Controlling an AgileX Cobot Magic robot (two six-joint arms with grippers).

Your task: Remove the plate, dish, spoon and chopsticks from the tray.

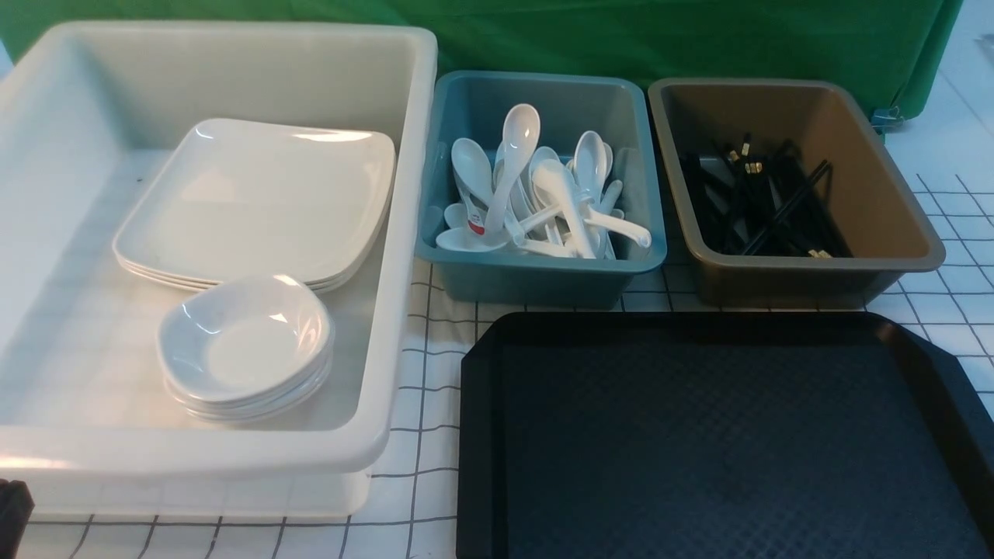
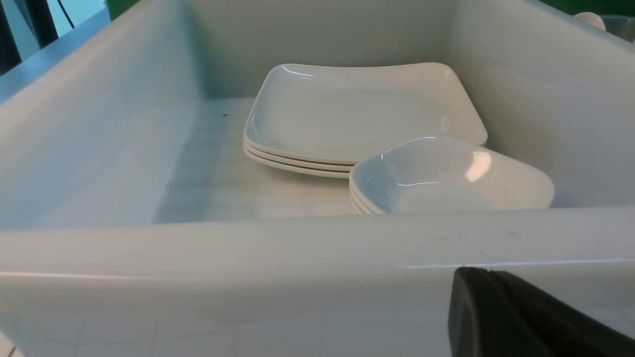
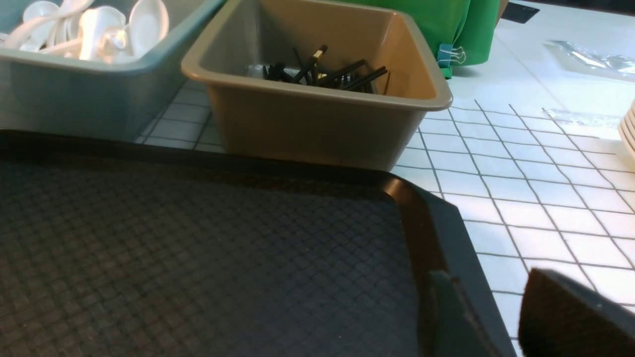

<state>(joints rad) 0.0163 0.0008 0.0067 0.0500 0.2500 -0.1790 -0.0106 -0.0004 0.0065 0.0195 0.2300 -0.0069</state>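
Note:
The black tray lies at the front right with nothing on it; it also shows in the right wrist view. A stack of white plates and a stack of small white dishes sit in the white tub. White spoons fill the teal bin. Black chopsticks lie in the brown bin. My left gripper is shut and empty, just outside the tub's near wall. My right gripper is open and empty, held well above the table near the tray's right rim.
A green cloth hangs behind the bins. The table has a white cloth with a dark grid. In the right wrist view a stack of white ware stands at the far right, and clear plastic lies beyond it.

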